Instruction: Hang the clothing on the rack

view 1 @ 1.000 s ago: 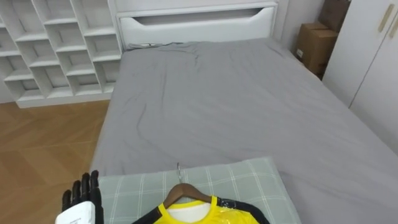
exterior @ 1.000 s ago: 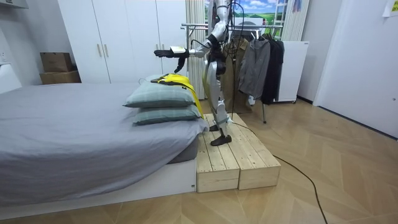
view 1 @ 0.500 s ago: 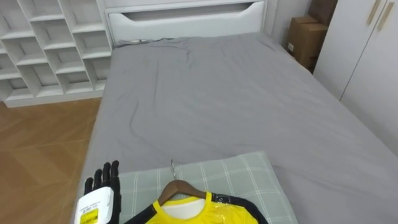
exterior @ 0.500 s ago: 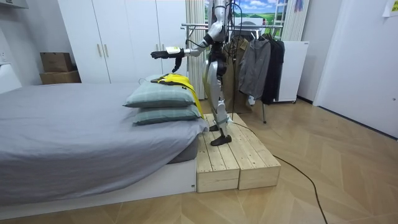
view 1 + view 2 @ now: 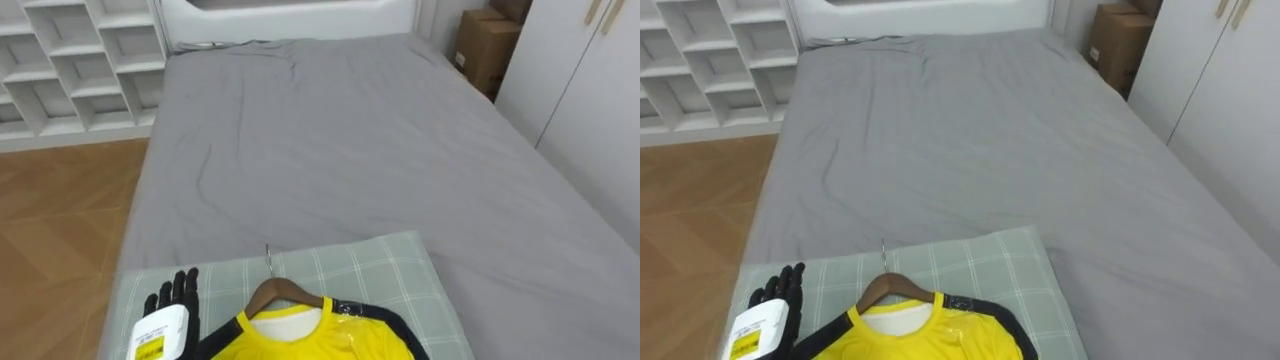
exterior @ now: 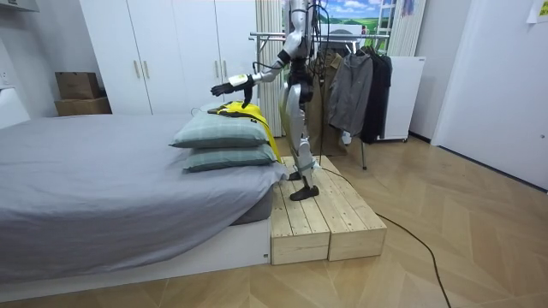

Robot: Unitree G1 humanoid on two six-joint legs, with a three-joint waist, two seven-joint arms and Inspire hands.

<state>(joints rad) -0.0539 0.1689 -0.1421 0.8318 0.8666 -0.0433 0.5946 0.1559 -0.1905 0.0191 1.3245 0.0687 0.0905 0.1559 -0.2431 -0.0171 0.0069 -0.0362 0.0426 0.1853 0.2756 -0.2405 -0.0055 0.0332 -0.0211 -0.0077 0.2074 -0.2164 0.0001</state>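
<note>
Left hand (image 5: pixel 172 298) held above checked pillow (image 5: pixel 370 265), fingers straight and holding nothing. Just right of fingers: wooden hanger (image 5: pixel 285 288) inside yellow shirt (image 5: pixel 290 340). Beyond fingertips: grey bed (image 5: pixel 340 140), white shelves (image 5: pixel 60 60).

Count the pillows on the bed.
2, stacked at the end of the bed beside the robot: the top pillow under the yellow shirt, and the lower pillow beneath it. More could be hidden behind them.
</note>
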